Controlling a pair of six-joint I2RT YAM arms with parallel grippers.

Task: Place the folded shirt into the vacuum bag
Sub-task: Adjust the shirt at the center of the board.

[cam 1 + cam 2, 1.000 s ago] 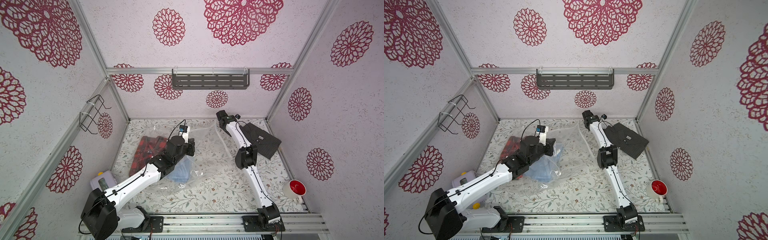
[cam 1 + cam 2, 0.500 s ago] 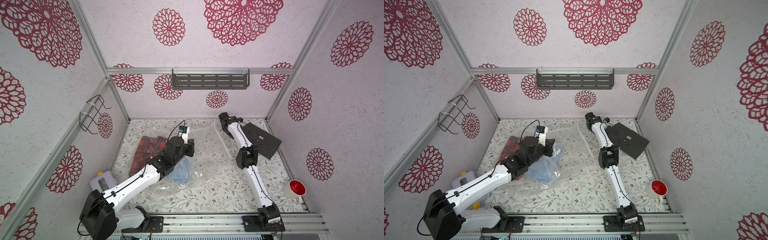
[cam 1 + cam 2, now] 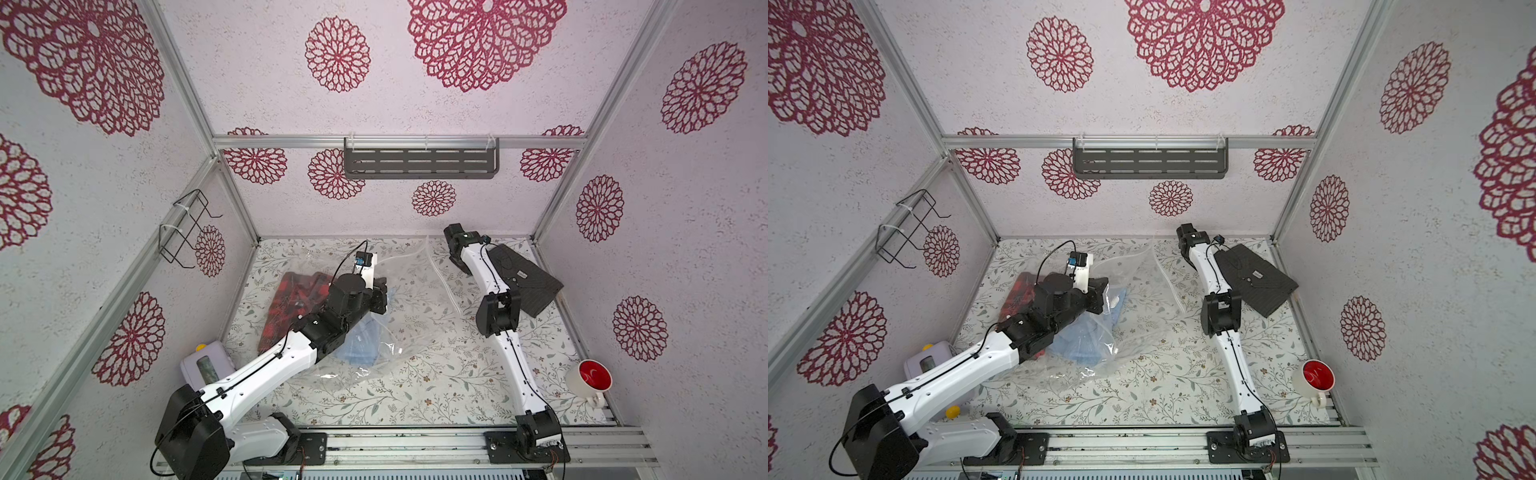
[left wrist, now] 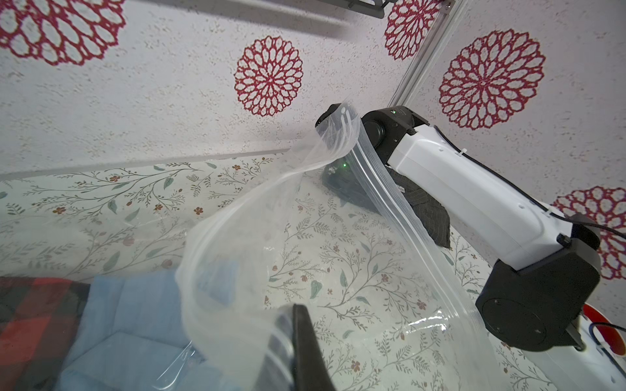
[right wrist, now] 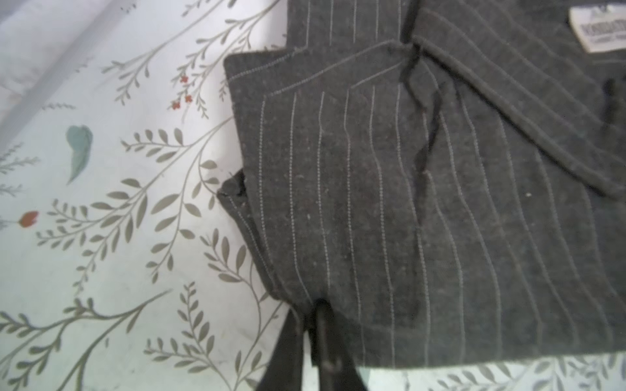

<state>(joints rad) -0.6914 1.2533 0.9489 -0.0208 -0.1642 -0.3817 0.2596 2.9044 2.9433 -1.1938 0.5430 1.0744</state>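
Observation:
The folded shirt (image 3: 528, 282) (image 3: 1258, 282) is dark grey with thin pale stripes and lies at the back right of the floral table. My right gripper (image 5: 316, 311) (image 3: 456, 261) is shut on the shirt's (image 5: 406, 203) near edge, pinching the cloth. The vacuum bag (image 3: 403, 291) (image 3: 1142, 282) (image 4: 271, 220) is clear crinkly plastic spread over the middle. My left gripper (image 4: 291, 318) (image 3: 380, 296) is shut on its rim, holding the zip edge raised. A light blue shirt (image 3: 361, 340) (image 4: 135, 315) lies inside the bag. The bag's valve is hidden.
A red plaid shirt (image 3: 295, 299) lies in the left part of the bag, under my left arm. A white mug with a red inside (image 3: 590, 376) stands at the front right edge. A lilac device (image 3: 203, 365) sits front left. Walls close in on three sides.
My right gripper has swung a little right onto the dark shirt's edge and gone from open to shut on it. The left gripper has kept its hold on the bag.

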